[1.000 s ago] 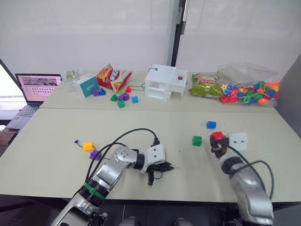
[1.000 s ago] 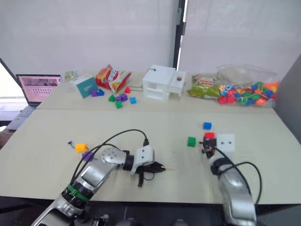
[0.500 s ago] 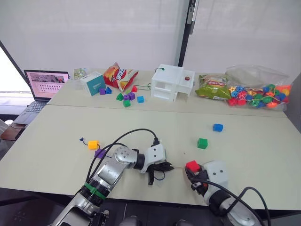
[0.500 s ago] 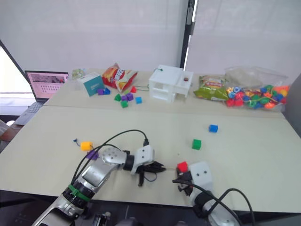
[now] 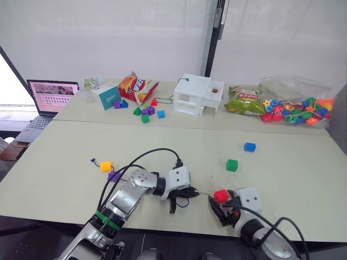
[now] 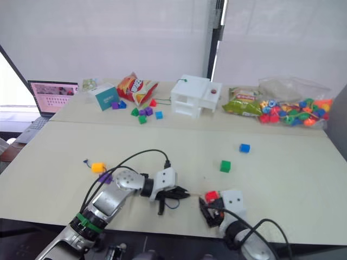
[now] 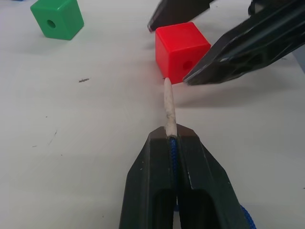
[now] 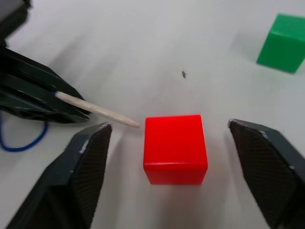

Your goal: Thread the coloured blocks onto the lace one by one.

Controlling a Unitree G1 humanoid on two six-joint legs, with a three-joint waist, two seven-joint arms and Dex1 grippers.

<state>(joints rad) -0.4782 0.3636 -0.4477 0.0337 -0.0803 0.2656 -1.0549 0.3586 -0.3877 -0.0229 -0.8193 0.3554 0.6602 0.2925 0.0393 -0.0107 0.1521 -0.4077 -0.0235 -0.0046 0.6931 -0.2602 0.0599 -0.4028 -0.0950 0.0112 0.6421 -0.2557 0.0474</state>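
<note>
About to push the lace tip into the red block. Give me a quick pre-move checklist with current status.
1. Left gripper clamped on the lace, pale tip sticking out in front: ok.
2. Red block resting on the table between the right gripper fingers: ok.
3. Right gripper holding the block steady: not ok, the fingers stand apart on either side of it without touching.
4. Hole in the block faces the tip: ok, a hole shows on the near face in the left wrist view.
5. Tip lined up with that hole: not ok, it points at the block's lower edge, beside the hole.
6. Tip already inside: not ok.
</note>
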